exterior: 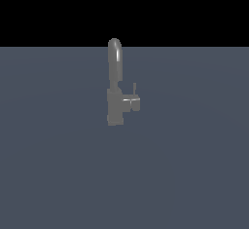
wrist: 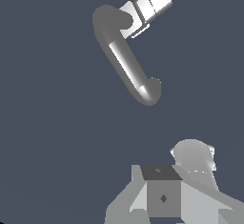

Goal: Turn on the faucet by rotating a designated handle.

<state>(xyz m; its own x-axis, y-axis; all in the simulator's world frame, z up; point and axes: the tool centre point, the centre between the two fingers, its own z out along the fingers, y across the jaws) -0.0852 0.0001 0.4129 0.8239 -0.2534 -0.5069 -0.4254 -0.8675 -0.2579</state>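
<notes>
Your end effector (wrist: 164,197) shows only as pale blocky parts at the edge of the wrist view, and you cannot tell from them whether its jaws stand open or closed. It holds nothing that you can see, and it touches nothing. In the exterior view only a small pale scrap shows at the top edge, well above the faucet (exterior: 115,89), so the arm appears to hang high over it.

From the wrist view you look down on the faucet's arched spout (wrist: 126,58), with its blocky body beyond it. The faucet stands upright on the grey counter (exterior: 194,164). Its handle (exterior: 134,100), a short stub with a thin upright pin, juts from the body on the side toward the exterior view's right, low beside the spout.

By the look of things, none of the task is done yet: the handle is untouched. You still have to descend, reach the handle beside the body, engage the pin, and rotate it.
</notes>
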